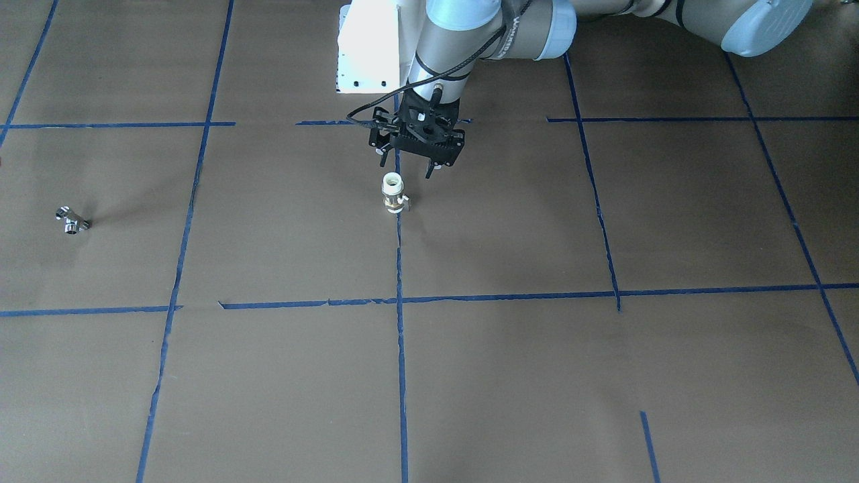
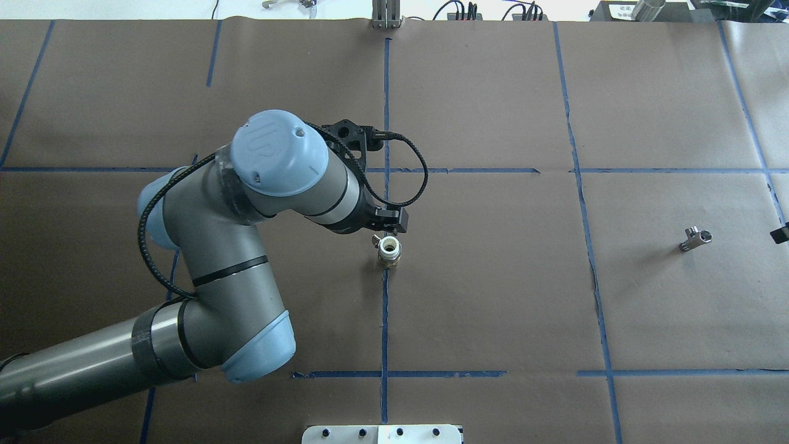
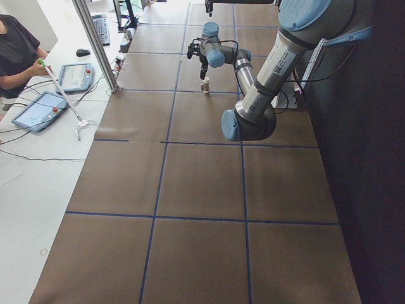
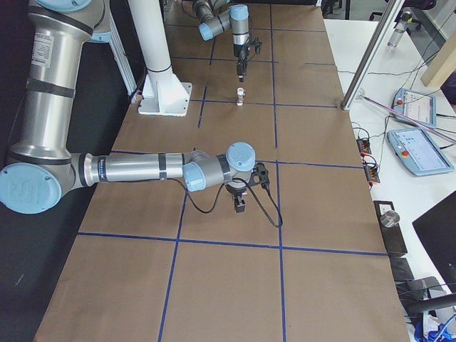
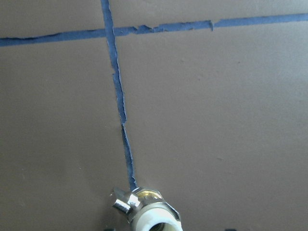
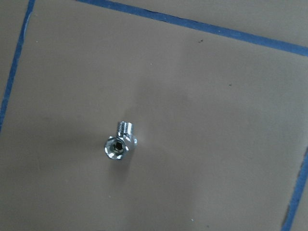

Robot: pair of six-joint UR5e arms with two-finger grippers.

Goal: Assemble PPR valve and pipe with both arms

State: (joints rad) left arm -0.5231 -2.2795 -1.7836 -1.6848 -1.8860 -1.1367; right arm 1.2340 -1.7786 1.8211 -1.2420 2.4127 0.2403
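The PPR valve, white with a brass band and a small side lever, stands upright on the brown table near a blue tape line. My left gripper hangs just above and behind it with its fingers spread, open and empty. The left wrist view shows the valve at its bottom edge. The chrome T-shaped pipe lies alone far to my right and shows in the right wrist view. My right gripper hovers over the table near the pipe. I cannot tell whether it is open or shut.
The white pedestal base stands behind the valve. An aluminium post and the operators' tablets are at the table's far side. A person sits there. Blue tape lines grid the brown paper.
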